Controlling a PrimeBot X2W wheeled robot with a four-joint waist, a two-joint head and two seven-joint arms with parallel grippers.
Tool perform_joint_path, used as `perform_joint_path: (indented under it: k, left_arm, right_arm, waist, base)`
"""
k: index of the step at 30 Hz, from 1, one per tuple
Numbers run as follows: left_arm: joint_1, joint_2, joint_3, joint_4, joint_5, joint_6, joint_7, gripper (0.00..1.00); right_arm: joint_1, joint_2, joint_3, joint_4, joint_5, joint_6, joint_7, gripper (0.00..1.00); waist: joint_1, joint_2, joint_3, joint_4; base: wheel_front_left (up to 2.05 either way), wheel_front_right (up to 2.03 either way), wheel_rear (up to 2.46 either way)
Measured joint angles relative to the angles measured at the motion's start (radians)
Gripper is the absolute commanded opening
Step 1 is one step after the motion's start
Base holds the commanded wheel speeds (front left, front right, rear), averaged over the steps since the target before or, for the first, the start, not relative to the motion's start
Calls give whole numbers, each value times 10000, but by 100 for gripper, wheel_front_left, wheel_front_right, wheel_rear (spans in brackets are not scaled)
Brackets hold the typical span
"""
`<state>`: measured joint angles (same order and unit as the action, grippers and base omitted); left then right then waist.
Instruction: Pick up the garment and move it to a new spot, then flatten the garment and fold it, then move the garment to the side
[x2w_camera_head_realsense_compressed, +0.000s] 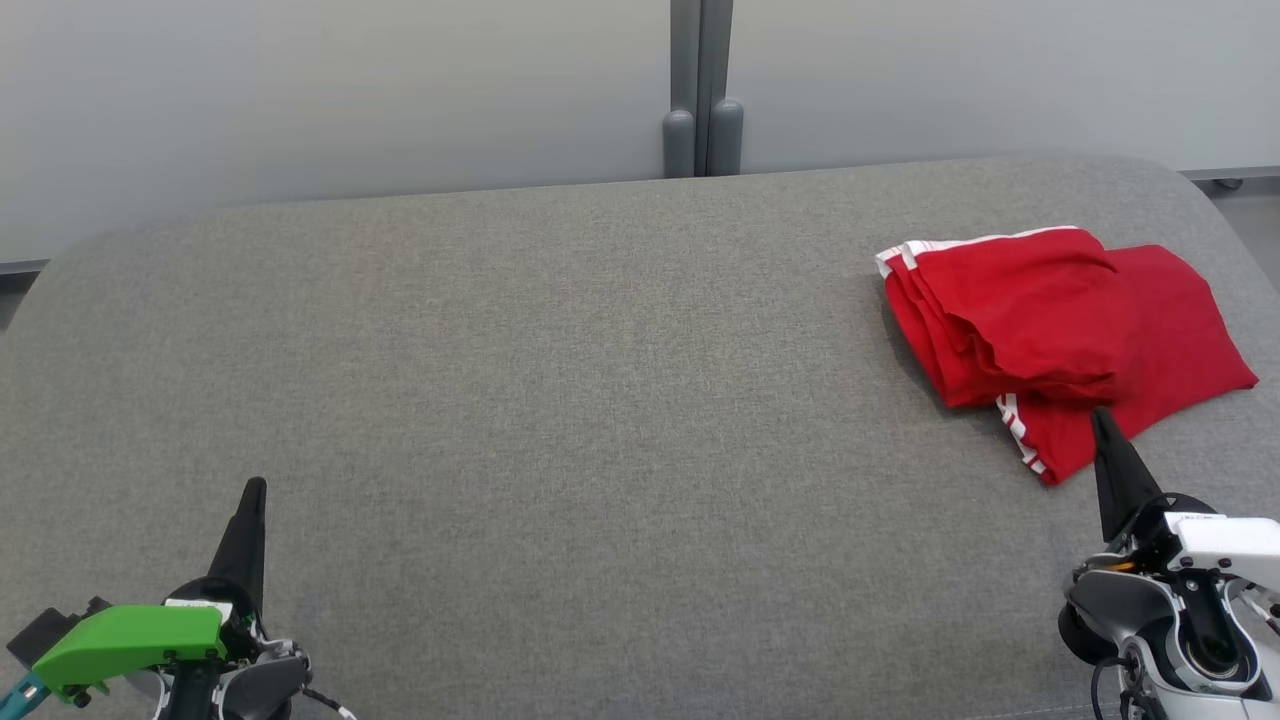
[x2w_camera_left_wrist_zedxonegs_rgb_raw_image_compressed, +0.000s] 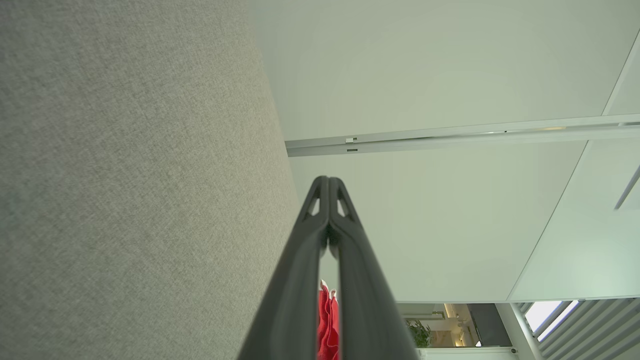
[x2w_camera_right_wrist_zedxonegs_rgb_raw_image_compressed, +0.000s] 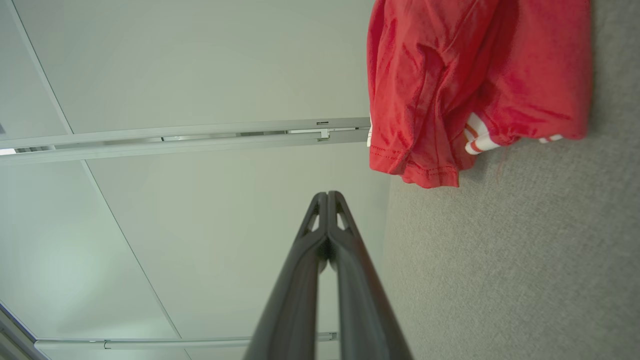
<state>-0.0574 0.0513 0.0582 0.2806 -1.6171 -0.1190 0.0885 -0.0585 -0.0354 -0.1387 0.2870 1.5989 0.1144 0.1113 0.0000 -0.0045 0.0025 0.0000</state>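
A red garment (x2w_camera_head_realsense_compressed: 1060, 340) with white striped trim lies loosely folded at the far right of a grey fabric-covered table (x2w_camera_head_realsense_compressed: 600, 400). The right claw (x2w_camera_head_realsense_compressed: 1103, 425), fully closed and empty, points toward the garment's near edge. The left claw (x2w_camera_head_realsense_compressed: 255, 492), also closed and empty, sits near left, well apart.

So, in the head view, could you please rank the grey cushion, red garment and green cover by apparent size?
1. grey cushion, by far
2. red garment
3. green cover, though nearness to the camera enlarges it
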Motion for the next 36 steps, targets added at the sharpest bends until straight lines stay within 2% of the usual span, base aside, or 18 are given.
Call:
perform_joint_path:
  k: [36]
  left_arm:
    - [-7, -2, 10, 8, 0, 0, 0, 0]
  right_arm:
    - [0, 0, 2, -21, 13, 0, 0, 0]
  waist:
    - [0, 0, 0, 1]
  base:
    - [0, 0, 0]
